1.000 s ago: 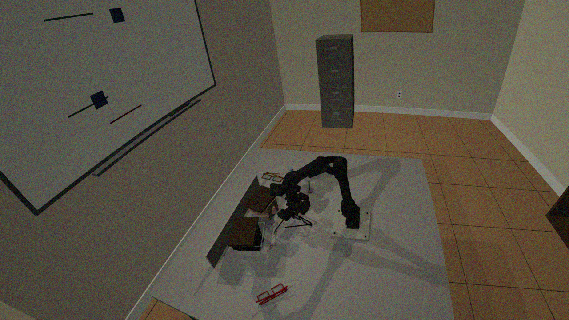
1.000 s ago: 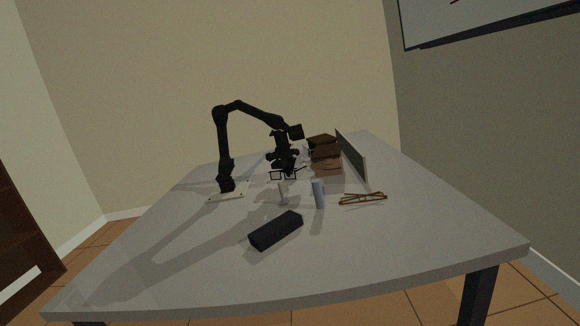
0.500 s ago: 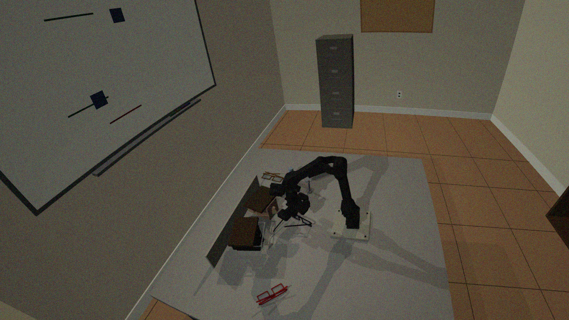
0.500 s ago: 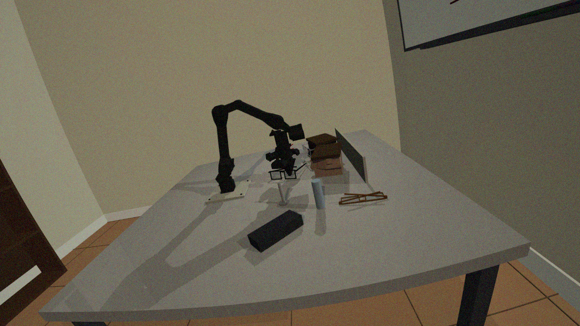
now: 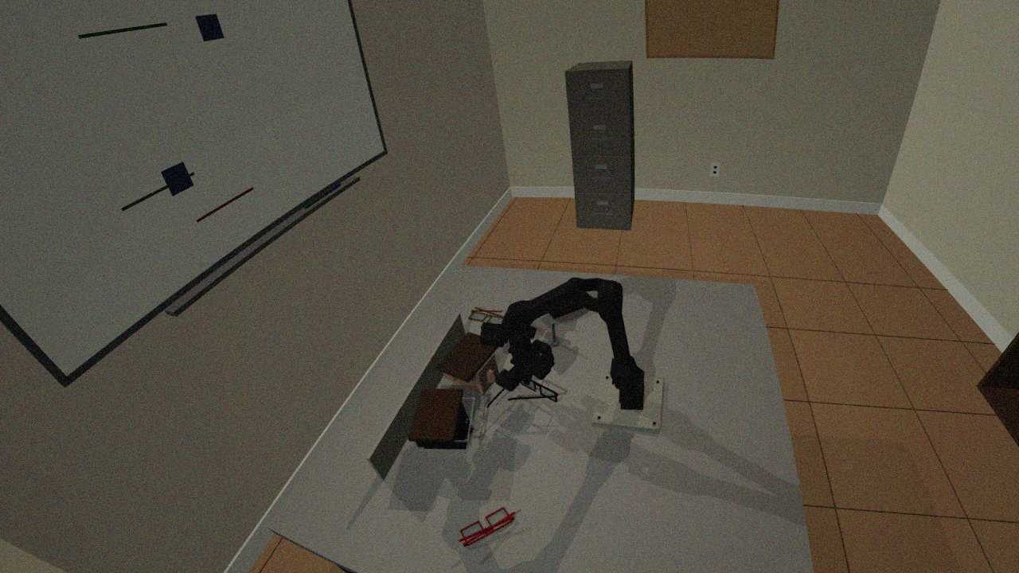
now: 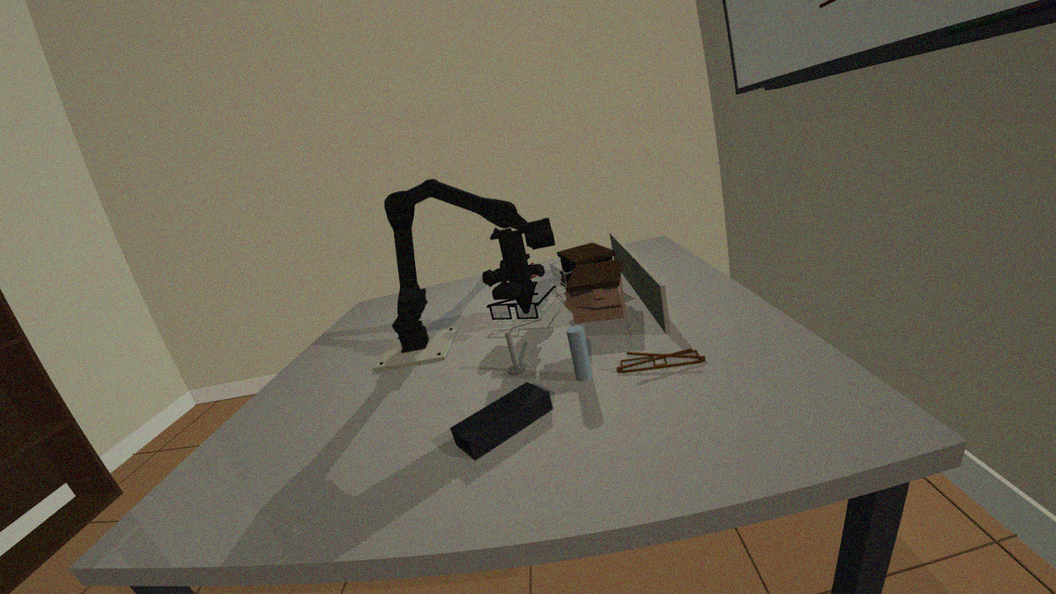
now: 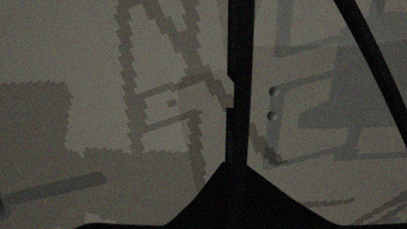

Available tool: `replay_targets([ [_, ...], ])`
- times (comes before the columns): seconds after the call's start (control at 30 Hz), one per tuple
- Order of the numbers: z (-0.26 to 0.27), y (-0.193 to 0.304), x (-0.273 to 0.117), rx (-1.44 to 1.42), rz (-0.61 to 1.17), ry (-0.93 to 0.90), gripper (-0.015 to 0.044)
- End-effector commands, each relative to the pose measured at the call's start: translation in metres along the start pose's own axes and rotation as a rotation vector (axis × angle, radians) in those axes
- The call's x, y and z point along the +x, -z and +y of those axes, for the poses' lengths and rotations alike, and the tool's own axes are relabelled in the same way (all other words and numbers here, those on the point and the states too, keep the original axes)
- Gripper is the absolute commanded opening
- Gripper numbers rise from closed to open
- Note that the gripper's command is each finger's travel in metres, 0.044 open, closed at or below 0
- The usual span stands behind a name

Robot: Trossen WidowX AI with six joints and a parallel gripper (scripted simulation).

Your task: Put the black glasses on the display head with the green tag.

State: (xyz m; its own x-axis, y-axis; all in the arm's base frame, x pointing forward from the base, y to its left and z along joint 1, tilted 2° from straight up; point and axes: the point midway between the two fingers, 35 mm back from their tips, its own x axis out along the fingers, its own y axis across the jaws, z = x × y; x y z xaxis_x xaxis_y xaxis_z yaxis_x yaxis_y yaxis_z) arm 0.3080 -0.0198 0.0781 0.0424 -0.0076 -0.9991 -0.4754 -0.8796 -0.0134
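My gripper (image 5: 530,382) (image 6: 525,307) (image 7: 231,170) is shut on the black glasses (image 5: 548,391) (image 6: 499,304) (image 7: 241,38), at one side of their front frame. The glasses are held above the table. Their temples are spread open and point towards the heads. Two block-like display heads with brown tops stand beyond the glasses: one head (image 5: 466,356) (image 6: 596,304) has a skin-coloured side, and the other head (image 5: 435,413) (image 6: 588,252) has a dark side and a pale wire outline in front. The glasses are clear of both heads. I cannot make out the green tag.
An upright panel (image 5: 403,427) (image 6: 638,279) stands behind the heads. Red glasses (image 5: 489,531) lie at one end of the table. Orange glasses (image 6: 697,359), a pale cylinder (image 6: 579,355), a small stand (image 6: 515,370) and a black box (image 6: 502,422) are on the other side.
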Motion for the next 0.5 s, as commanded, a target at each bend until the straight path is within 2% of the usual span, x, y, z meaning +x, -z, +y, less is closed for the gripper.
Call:
replay_targets([
  [0.0, -0.001, 0.003, -0.024, 0.001, 0.016, 0.01, 0.0],
  [0.47, -0.001, 0.004, -0.083, 0.003, 0.016, 0.012, 0.0],
])
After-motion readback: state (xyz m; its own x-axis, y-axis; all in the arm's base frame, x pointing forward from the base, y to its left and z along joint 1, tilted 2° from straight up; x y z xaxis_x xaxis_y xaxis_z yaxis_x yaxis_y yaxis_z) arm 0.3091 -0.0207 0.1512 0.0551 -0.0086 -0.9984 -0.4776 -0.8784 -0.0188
